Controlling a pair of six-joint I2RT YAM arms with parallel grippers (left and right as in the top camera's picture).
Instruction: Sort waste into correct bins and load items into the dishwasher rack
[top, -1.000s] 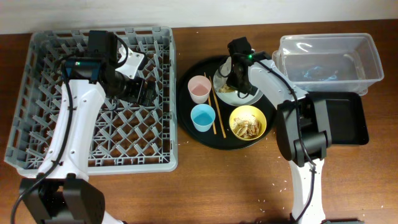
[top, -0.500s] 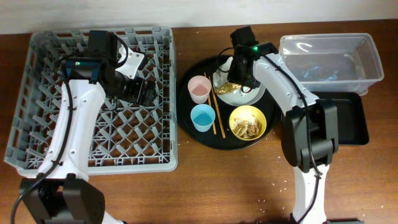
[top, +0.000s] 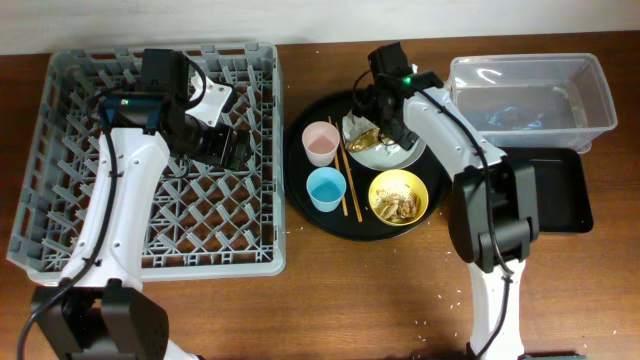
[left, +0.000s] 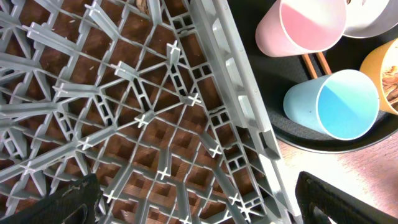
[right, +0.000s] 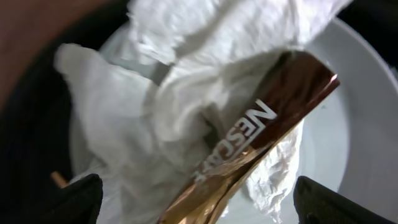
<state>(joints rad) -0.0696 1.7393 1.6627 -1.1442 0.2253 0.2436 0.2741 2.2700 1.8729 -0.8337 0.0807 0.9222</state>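
Observation:
My right gripper (top: 380, 118) hangs open just above the pale plate (top: 395, 155) on the round black tray. In the right wrist view its fingertips (right: 81, 199) straddle the crumpled white tissue (right: 155, 112) and the shiny brown-gold wrapper (right: 249, 155), both lying on the plate (right: 354, 124). Nothing is gripped. My left gripper (top: 232, 148) is open over the right part of the grey dishwasher rack (top: 60, 180), with only rack pegs (left: 186, 124) below it. Next to the plate stand a pink cup (top: 320, 142), a blue cup (top: 326, 188), the chopsticks (top: 348, 180) and a yellow bowl (top: 398, 195) of beige scraps.
The clear tub (top: 530, 95) stands at the back right, with the shallow black tray (top: 560, 190) in front of it. The round black tray (top: 300, 170) lies between the rack and these bins. A few crumbs dot the table near the front.
My right gripper has gone from shut to open over the plate and drawn back a little toward the far side. The left arm has not moved.

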